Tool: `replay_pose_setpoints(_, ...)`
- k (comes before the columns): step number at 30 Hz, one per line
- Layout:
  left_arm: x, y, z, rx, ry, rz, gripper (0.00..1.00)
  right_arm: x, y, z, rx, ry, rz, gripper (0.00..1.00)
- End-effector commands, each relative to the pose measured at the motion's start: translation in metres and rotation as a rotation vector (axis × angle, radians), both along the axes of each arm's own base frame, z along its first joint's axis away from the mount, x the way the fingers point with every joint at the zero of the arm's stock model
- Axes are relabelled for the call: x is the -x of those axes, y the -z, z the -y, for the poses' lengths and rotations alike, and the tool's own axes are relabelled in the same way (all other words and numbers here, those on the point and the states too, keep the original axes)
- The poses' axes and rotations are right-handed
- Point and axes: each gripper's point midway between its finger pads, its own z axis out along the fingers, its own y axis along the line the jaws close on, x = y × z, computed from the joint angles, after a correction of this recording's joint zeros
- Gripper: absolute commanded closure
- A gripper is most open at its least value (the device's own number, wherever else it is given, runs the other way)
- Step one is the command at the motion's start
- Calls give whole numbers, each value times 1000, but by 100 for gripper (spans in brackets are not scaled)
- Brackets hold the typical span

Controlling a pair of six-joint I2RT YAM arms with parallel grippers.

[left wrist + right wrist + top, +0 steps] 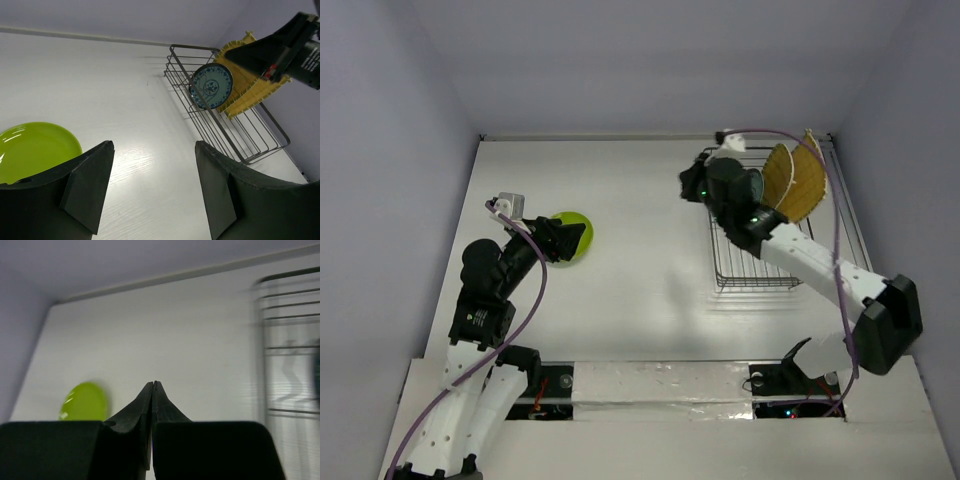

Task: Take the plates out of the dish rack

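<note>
A lime-green plate [572,236] lies flat on the table at the left; in the left wrist view it [35,150] lies just left of my left finger. My left gripper [576,241] [152,145] is open and empty over the plate's edge. The wire dish rack [775,262] [225,131] stands at the right. It holds an upright dark teal plate [212,86] and two tan woven plates [795,180] [250,87]. My right gripper [688,186] [152,385] is shut and empty at the rack's far left corner, pointing left. The green plate [85,401] shows there too.
White table with walls at the back and both sides. The right arm [800,255] reaches over the rack. The rack wires [290,340] show blurred at the right of the right wrist view. A foil-covered strip [650,385] runs along the near edge.
</note>
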Motion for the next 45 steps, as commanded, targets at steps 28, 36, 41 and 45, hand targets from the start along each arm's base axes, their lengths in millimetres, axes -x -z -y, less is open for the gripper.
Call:
replay_pose_setpoints(28,-1,-16,0,12,5,55,38,-54,119,245,474,588,-315,60)
replay_pose_setpoints(36,-1,-17,0,10,2,56,38,-67,120,248,500,593,-329,81)
replay_pose_setpoints(41,-1,-16,0,12,3,55,38,-63,99,255,511,620,-290,92)
replay_pose_setpoints(45,-1,-17,0,13,5,56,38,-59,72,256,505,620,-252,94)
